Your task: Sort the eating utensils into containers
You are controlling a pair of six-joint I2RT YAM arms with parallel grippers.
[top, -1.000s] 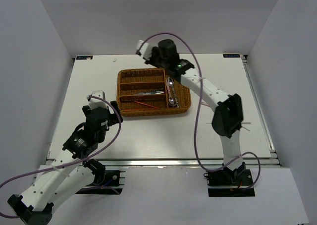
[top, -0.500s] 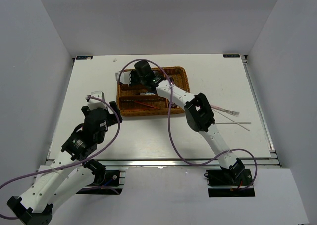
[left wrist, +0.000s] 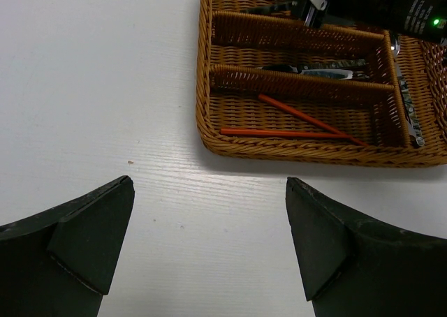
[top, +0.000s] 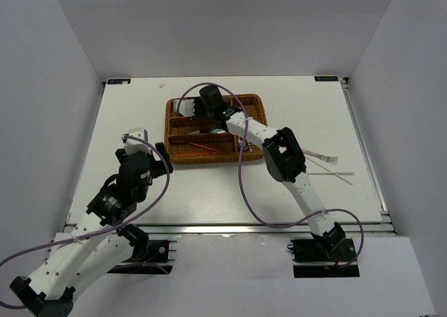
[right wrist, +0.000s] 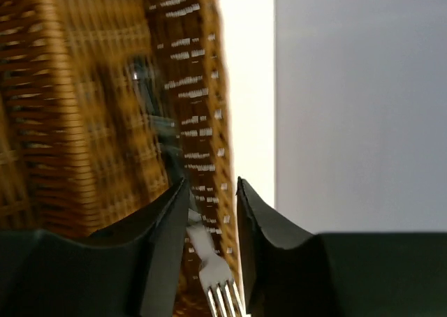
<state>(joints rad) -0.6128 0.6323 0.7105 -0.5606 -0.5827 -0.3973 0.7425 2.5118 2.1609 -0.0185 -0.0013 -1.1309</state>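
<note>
One fork (right wrist: 215, 275) at the wicker tray (left wrist: 204, 114).
Your left gripper (left wrist: 209, 184) hangs wide open before it; red chopsticks (left wrist: 279, 132) lie in its near slot. At the far slot your right gripper (right wrist: 211, 188) flanks the fork; you cannot tell if it grips.

Wicker tray (left wrist: 307, 153): 1, four compartments. Red chopsticks (left wrist: 279, 132): 2, bottom slot. White chopsticks (top: 330, 172): 2, right side of bench (top: 140, 114). Forks: 2, pink-handled fork (top: 323, 154) mid-right, second fork (right wrist: 216, 289) at bottom of right wrist view.
</note>
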